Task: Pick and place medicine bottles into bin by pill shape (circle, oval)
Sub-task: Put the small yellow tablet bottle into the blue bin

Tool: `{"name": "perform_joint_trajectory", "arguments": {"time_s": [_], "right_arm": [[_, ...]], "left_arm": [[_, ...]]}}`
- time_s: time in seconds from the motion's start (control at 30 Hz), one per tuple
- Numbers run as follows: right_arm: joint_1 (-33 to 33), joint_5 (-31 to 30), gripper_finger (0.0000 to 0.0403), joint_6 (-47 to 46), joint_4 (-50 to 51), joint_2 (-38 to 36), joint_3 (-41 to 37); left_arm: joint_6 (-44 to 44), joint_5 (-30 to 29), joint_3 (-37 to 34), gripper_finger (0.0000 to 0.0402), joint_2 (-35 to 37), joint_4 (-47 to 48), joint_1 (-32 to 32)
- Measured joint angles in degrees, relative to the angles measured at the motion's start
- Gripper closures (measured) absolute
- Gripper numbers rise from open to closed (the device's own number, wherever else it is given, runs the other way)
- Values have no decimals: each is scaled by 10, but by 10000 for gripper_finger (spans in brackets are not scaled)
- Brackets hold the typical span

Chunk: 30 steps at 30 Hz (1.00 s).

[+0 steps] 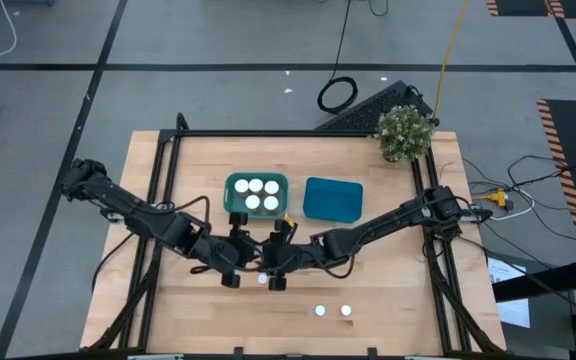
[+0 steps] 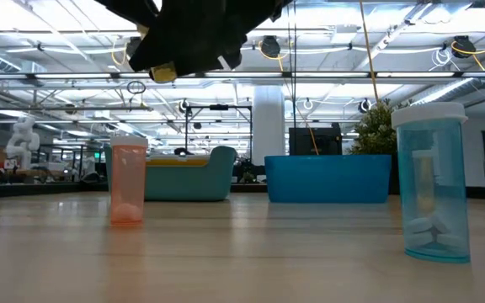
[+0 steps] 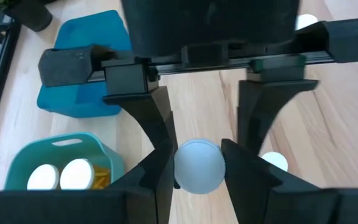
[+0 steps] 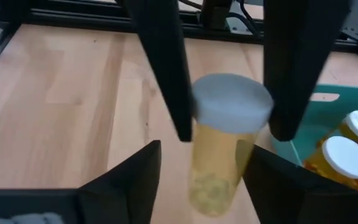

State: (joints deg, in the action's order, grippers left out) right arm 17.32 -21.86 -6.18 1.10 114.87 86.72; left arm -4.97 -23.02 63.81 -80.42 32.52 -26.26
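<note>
pills in bottles [image 2: 432, 187]: shape too small to tell | held bottle [image 4: 224, 140]: base in view

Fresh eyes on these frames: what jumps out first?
Both grippers meet mid-table, just in front of the teal bin, around one white-capped bottle: left gripper and right gripper each flank its cap. The teal bin holds five bottles; the blue bin beside it looks empty.

You have a light wooden tabletop [image 1: 388, 290] framed by black metal rails. At its far right corner stands a small bushy green potted plant [image 1: 405, 133]. Beyond the far edge, a coiled black cable [image 1: 337, 95] lies on the grey floor, and a yellow cable [image 1: 451, 45] runs past.
</note>
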Motion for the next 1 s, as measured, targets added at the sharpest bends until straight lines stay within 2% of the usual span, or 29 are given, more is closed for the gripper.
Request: {"name": "perform_joint_trajectory", "arguments": {"time_s": [0.23,0.43,0.57,0.8,0.9,1.0], "right_arm": [[-1,-6,262,13,0,0,0],[-1,-6,296,15,2,0,0],[0,-1,306,20,26,-15,0],[7,11,303,1,137,-64,-3],[12,11,303,-7,143,-95,-36],[15,10,303,-19,106,-138,-93]], "left_arm": [[0,0,0,277,0,6,0],[0,-1,0,267,0,6,-7],[4,-11,0,218,-1,1,-18],[7,-115,13,107,-1,-11,-31],[8,-133,21,85,0,-17,-28],[1,-134,17,79,0,-31,-19]]}}
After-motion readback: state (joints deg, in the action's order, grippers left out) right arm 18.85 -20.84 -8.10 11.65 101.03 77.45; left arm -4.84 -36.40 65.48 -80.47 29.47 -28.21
